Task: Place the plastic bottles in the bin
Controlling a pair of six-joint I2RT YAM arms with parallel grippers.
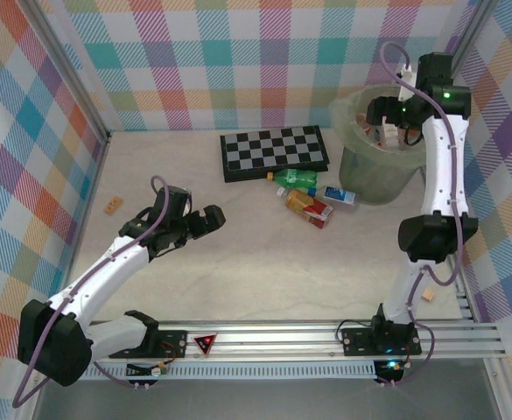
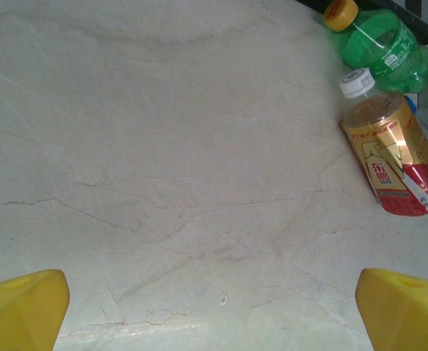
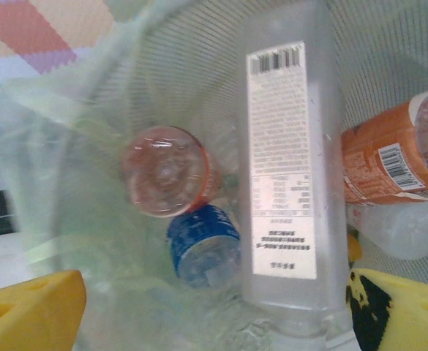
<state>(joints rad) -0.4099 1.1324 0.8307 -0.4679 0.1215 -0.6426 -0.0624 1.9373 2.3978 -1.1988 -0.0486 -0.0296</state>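
Note:
Three plastic bottles lie on the table left of the bin: a green one with an orange cap, a brown one with a red and gold label, and a clear blue-labelled one. My left gripper stands open over bare table, well left of them. Its wrist view shows the green bottle and brown bottle at upper right. My right gripper hangs open over the bin's bag. A clear white-labelled bottle stands beside its right finger. Orange and blue bottles lie inside.
A black-and-grey checkerboard lies at the back, touching the green bottle's end. One tan wooden block sits at the left, another by the right arm. Plaid walls enclose the table. A metal rail runs along the near edge.

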